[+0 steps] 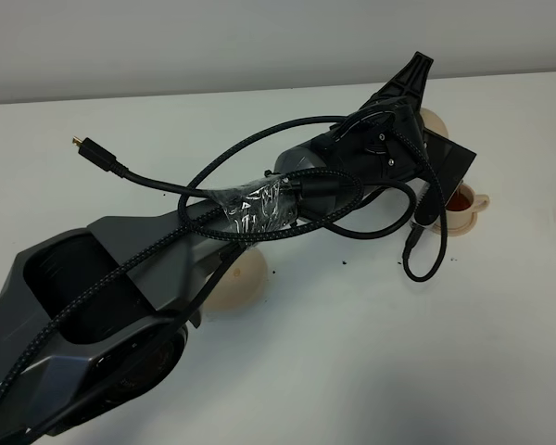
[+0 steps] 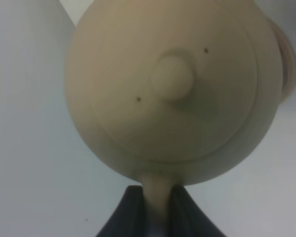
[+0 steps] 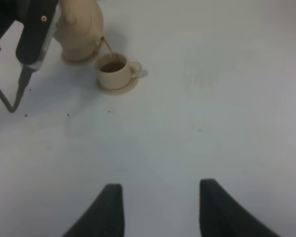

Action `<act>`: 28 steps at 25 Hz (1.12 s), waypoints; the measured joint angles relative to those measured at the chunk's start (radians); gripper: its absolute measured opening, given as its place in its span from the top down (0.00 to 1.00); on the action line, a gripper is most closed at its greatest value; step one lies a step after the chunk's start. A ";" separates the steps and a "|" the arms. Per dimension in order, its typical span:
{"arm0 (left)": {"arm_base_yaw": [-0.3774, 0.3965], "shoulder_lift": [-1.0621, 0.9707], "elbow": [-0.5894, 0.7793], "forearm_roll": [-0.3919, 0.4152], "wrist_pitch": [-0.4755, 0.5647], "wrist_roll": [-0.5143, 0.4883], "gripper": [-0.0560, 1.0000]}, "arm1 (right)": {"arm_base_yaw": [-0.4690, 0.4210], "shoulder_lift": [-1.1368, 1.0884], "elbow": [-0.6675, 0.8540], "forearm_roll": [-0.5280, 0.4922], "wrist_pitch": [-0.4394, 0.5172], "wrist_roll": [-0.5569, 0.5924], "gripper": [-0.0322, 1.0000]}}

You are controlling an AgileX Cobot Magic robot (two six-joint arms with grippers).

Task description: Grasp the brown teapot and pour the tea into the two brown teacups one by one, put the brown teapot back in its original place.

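My left gripper (image 2: 157,195) is shut on the loop handle of the brown teapot (image 2: 172,84), seen from above with its lid knob. In the right wrist view the teapot (image 3: 81,22) is tilted and a thin stream of tea runs from its spout into a brown teacup (image 3: 116,69) on its small saucer. That cup (image 1: 463,204) holds dark tea. A small saucer (image 3: 76,58) lies under the teapot; the second cup is hidden. The left arm (image 1: 334,181) hides the teapot in the high view. The wide tan saucer (image 1: 239,280) is half hidden under the arm. My right gripper (image 3: 160,207) is open and empty.
Black braided cables (image 1: 259,148) loop over the left arm, and one plug end hangs near the filled cup (image 1: 412,248). A rounded tan shape (image 1: 434,119) shows behind the left wrist. Small dark specks lie on the white table (image 1: 352,352).
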 joint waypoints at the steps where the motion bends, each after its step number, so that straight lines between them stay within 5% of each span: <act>1: 0.000 0.000 0.000 0.000 -0.001 0.002 0.80 | 0.000 0.000 0.000 0.000 0.000 0.000 0.59; 9: 0.000 0.000 0.000 0.000 -0.001 -0.002 0.80 | 0.000 0.000 0.000 0.000 0.000 0.000 0.59; 28: 0.000 0.000 -0.002 -0.067 0.004 -0.221 0.80 | 0.000 0.000 0.000 0.000 0.000 0.000 0.59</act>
